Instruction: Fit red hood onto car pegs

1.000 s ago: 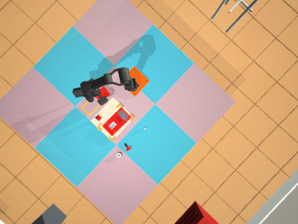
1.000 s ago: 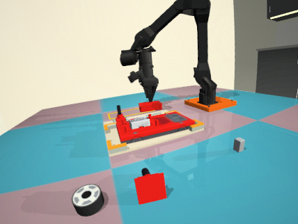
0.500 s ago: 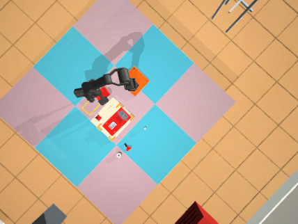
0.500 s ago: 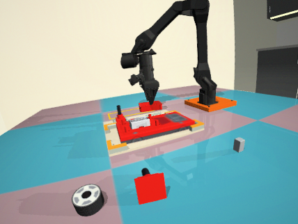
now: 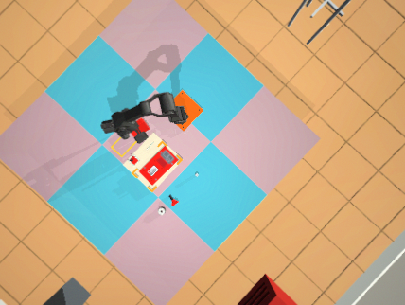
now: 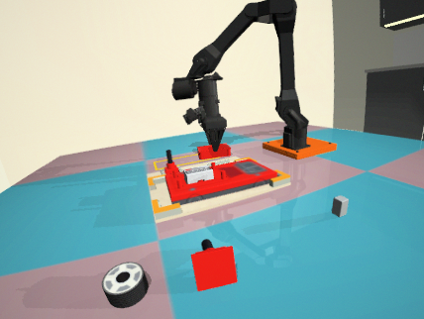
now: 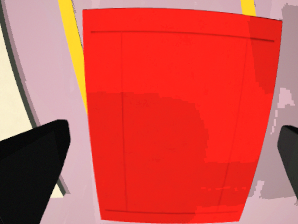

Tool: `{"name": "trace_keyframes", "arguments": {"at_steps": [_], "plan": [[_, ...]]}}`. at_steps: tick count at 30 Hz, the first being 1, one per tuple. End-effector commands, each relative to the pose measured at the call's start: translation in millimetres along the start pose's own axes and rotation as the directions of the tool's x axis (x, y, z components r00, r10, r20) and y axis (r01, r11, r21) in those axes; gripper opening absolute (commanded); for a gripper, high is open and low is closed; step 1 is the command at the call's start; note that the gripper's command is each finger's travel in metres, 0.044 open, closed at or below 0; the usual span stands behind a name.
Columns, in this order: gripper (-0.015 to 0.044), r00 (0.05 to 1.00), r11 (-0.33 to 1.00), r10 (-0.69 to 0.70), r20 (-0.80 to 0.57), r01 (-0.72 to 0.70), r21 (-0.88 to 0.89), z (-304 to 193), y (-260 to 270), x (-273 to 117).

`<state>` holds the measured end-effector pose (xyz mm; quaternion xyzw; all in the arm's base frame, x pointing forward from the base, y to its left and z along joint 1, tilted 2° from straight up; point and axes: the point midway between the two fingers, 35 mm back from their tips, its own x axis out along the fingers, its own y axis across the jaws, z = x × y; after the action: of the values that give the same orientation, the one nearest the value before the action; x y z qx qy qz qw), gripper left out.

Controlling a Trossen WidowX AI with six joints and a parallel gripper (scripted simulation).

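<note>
The red hood [image 5: 142,126] [image 6: 205,153] [image 7: 165,125] lies roof up on the table beside the jig [image 5: 142,152] [image 6: 280,178]. My gripper [image 6: 215,148] [image 7: 178,133] is open and points down at the hood. In the wrist view one fingertip is left and one right of the hood, with gaps on both sides; whether the tips are below its roof I cannot tell. The red chassis [image 5: 154,180] [image 6: 218,186] sits in the jig with the grey engine block [image 5: 152,170] [image 6: 199,174] on its deck. The pegs are too small to make out clearly. The hood's holes do not show.
A small red part [image 5: 133,159] with a black upright stands by the chassis. A yellow outline [image 7: 75,45] runs beside the hood. A wheel [image 5: 162,208] [image 6: 124,283], a red part with black stem [image 5: 174,202] [image 6: 215,268] and a grey block [image 5: 197,174] [image 6: 340,206] are beyond the jig.
</note>
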<state>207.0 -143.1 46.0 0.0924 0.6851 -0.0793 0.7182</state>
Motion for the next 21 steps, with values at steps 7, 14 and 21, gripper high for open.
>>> {"name": "trace_keyframes", "arguments": {"at_steps": [7,14,21], "plan": [[0.0440,1.000,1.000,-0.003,-0.002,0.003,0.000,-0.5,-0.3,5.5],[0.0440,1.000,1.000,-0.003,-0.002,0.003,0.000,-0.6,-0.3,9.0],[0.0440,1.000,1.000,-0.003,-0.002,0.003,0.000,-0.7,-0.2,12.4]]}}
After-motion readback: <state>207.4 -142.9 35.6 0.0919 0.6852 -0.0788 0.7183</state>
